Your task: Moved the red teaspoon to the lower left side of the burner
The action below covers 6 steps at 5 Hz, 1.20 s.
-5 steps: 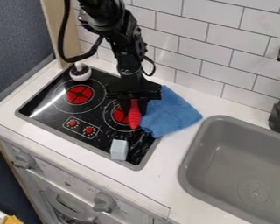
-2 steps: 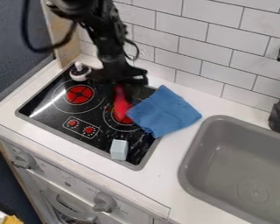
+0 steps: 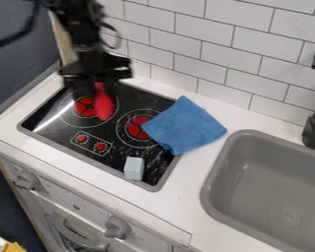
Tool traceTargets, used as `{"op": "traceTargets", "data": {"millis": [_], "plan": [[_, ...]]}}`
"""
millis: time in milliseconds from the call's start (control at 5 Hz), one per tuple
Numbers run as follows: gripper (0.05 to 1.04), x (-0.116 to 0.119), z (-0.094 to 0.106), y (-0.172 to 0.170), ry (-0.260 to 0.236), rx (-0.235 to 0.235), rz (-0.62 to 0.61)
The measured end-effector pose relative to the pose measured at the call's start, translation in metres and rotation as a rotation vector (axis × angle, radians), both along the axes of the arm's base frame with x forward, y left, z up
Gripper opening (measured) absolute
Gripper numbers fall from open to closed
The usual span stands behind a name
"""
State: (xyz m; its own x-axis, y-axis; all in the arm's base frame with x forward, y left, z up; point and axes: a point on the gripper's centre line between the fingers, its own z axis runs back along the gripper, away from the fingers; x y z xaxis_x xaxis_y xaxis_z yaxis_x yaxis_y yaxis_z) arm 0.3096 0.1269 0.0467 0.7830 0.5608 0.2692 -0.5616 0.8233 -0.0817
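At the near side, 2 knobs (image 3: 117, 228) stand out from the oven front (image 3: 65, 199), under the long front edge of the white desk (image 3: 180, 206). A strip of desk separates that edge from the cooktop's gray rim (image 3: 86, 159); a wider stretch lies between the rim and the gray sink (image 3: 272, 167) at the right. A pale block (image 3: 134, 168) sits at the cooktop's near right corner, and 2 red dials (image 3: 91, 142) mark its front. Beyond them, a blue cloth (image 3: 186, 125) bunches over the right side, partly across the right burner (image 3: 137, 127). The red teaspoon (image 3: 104, 106) slants down over the left burner (image 3: 85, 106), clenched in the jaws of the black gripper (image 3: 98, 88); whether it touches the glass, I cannot tell. Behind rise white tiles (image 3: 219, 59), with a dark blue wall (image 3: 18, 64) at the left.
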Motion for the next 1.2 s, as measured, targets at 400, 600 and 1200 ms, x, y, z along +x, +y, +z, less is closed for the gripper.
{"op": "traceTargets", "data": {"millis": [400,600,1200], "plan": [[0.394,-0.048,-0.004,0.062,0.018,0.018,0.324],[0.394,-0.063,-0.032,0.079,0.065,0.004,0.417],[0.394,-0.047,-0.079,0.099,0.138,0.01,0.45]]}}
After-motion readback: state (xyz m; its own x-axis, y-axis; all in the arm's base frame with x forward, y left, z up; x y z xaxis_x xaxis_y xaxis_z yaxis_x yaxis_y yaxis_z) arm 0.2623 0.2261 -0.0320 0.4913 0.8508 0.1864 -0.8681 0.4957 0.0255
